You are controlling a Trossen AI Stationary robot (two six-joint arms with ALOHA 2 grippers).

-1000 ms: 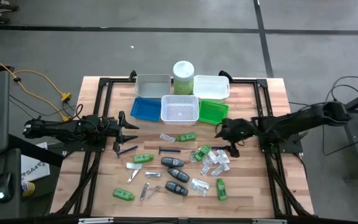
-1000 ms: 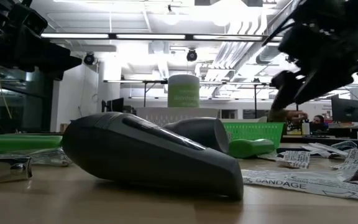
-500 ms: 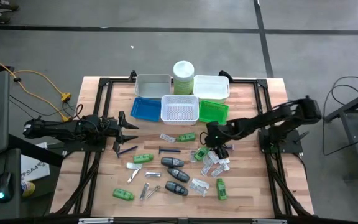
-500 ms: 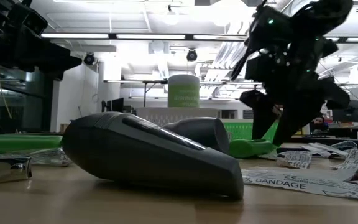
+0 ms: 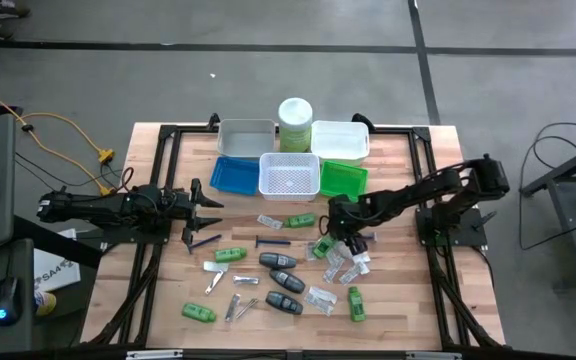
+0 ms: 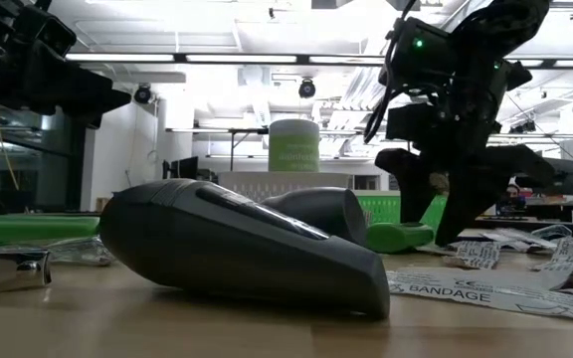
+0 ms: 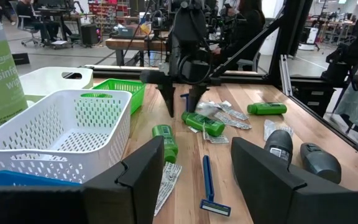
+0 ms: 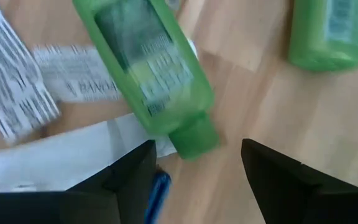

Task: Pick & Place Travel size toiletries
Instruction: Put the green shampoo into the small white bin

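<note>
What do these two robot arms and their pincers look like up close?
Both arms are dark, jointed and slim. The right pincer has two black tapering fingers below a boxy head with a small green light and thin black cables. The left pincer is equally black with two pointed fingers.

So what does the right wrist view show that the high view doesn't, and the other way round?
Only the right wrist view shows the print on the bandage packets and a blue razor tip between the open right end effector fingers. Only the high view shows the trays, the canister and the waiting left end effector. Both show the green tube under the right end effector.
</note>
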